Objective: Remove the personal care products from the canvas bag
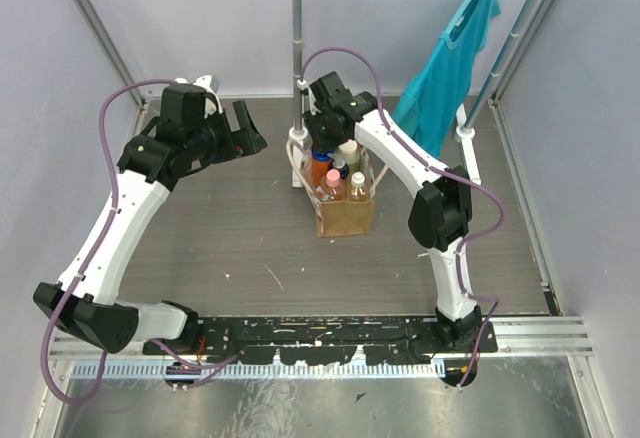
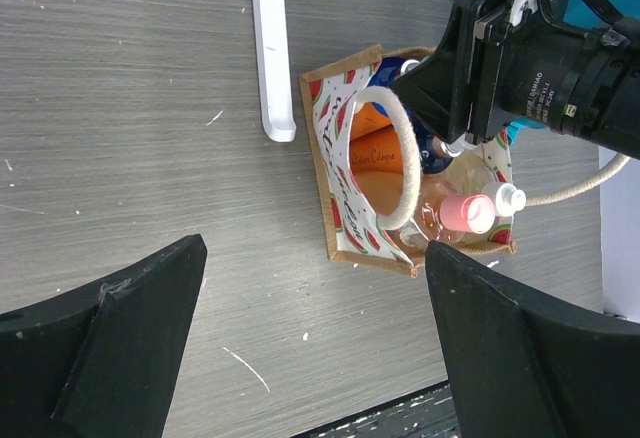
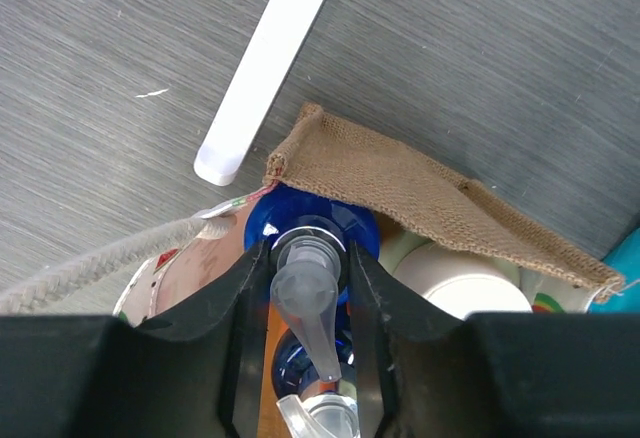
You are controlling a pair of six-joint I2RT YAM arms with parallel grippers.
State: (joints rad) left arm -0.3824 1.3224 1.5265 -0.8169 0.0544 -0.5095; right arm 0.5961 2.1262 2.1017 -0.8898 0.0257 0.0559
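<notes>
Right wrist view: the right tool [image 3: 310,293] sits down in the mouth of the canvas bag [image 3: 400,183]. Its two black fingers [image 3: 245,328] touch either side of the grey pump collar of a blue-capped pump bottle [image 3: 310,223], so you can read it as clenched on that bottle. A strip of orange body shows just below the collar. Beside this bottle, toward the right of the view, lies a cream cap [image 3: 465,288], tucked under the folded tan rim of the bag. A cream rope handle [image 3: 100,263] trails off to the left, and a white rack foot [image 3: 265,68] rests on the table [image 3: 100,58] just beyond the bag. Left wrist view: the left tool [image 2: 315,348] is released, its jaws spread wide with nothing between them. It hangs above the table and looks down on the bag from the side. Here you see the watermelon-print lining, an orange bottle [image 2: 375,153] behind the looped handle, a pink-capped bottle [image 2: 468,213] and a small white cap [image 2: 508,198]. The black body of the right arm [image 2: 540,58] covers the far part of the opening. Top external view: the bag stands upright at mid-table, just in front of the rack's upright pole [image 1: 297,48], and all the bottles you can see are inside it. The left tool is well apart from it on the left. A teal shirt [image 1: 450,58] hangs from the rack behind and to the right of the bag.
</notes>
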